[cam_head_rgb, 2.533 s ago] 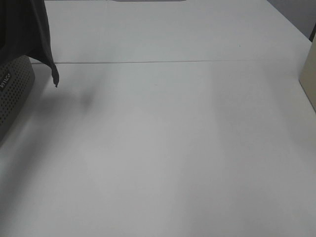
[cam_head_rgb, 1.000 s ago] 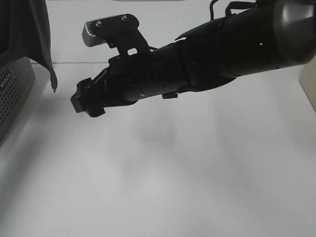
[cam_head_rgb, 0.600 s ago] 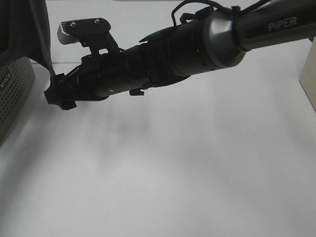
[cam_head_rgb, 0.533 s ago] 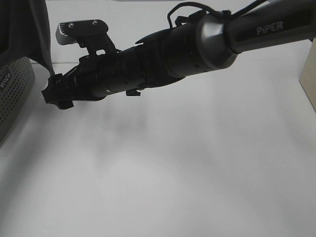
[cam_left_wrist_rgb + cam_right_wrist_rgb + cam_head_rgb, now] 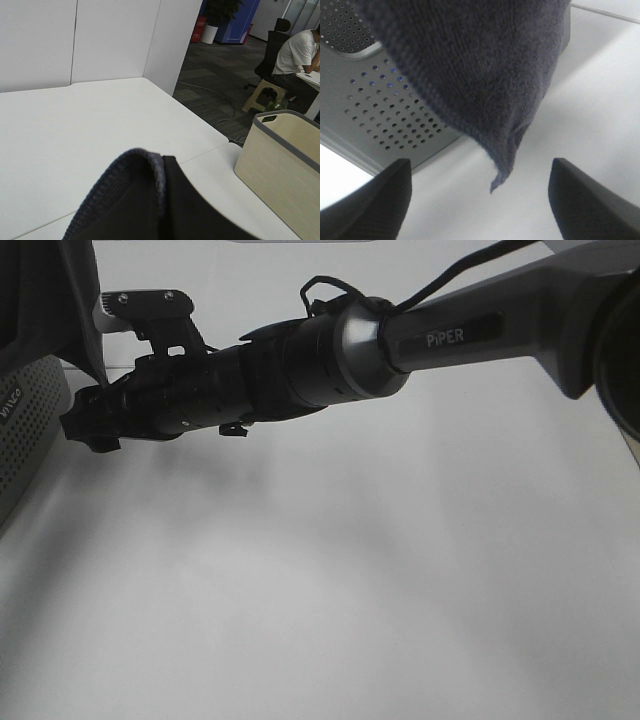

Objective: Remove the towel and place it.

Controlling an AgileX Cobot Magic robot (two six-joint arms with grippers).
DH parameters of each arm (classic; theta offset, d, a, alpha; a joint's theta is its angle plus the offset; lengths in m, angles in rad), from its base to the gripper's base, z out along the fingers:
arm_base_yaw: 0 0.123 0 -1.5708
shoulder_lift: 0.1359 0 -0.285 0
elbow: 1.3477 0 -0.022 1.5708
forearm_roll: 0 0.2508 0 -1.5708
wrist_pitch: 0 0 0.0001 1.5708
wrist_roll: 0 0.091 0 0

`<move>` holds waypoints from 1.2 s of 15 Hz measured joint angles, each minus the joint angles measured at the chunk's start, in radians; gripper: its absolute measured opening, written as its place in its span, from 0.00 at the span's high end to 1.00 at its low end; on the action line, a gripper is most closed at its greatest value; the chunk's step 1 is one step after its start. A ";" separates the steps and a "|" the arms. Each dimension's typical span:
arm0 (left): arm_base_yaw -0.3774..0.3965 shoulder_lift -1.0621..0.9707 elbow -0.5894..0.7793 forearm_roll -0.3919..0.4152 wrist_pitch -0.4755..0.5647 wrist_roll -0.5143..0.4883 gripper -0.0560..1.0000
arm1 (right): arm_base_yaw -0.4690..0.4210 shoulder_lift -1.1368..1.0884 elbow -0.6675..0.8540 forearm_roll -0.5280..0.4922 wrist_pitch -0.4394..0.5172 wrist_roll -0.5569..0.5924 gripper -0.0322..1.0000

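The dark navy towel (image 5: 55, 300) hangs in the air at the far left, over the gray perforated basket (image 5: 25, 430). Its bunched fold (image 5: 150, 200) fills the foreground of the left wrist view and hides the left gripper's fingers. My right arm reaches across the table to the left, and my right gripper (image 5: 82, 425) is at the towel's lowest corner. In the right wrist view the gripper (image 5: 480, 167) is open, with one finger (image 5: 370, 205) on each side of the hanging towel corner (image 5: 495, 182). The fingers do not touch the corner. The basket wall (image 5: 385, 115) lies behind it.
A beige bin with a gray rim (image 5: 280, 165) stands at the table's right edge. The white table (image 5: 350, 570) spreads below the right arm. Beyond the table edge there is office floor and a seated person (image 5: 300, 50).
The right arm came in from the right and moved steadily left until its gripper reached the towel's hanging corner. The towel and basket have not moved.
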 joint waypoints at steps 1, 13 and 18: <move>0.000 0.000 0.000 0.000 0.000 0.000 0.95 | 0.000 0.010 -0.013 0.000 0.002 -0.001 0.27; 0.000 0.000 0.000 0.000 0.000 0.003 0.95 | 0.000 0.050 -0.077 0.000 0.002 -0.050 0.64; 0.000 0.000 0.000 0.000 0.000 0.003 0.95 | 0.000 0.048 -0.077 0.000 0.002 -0.050 0.96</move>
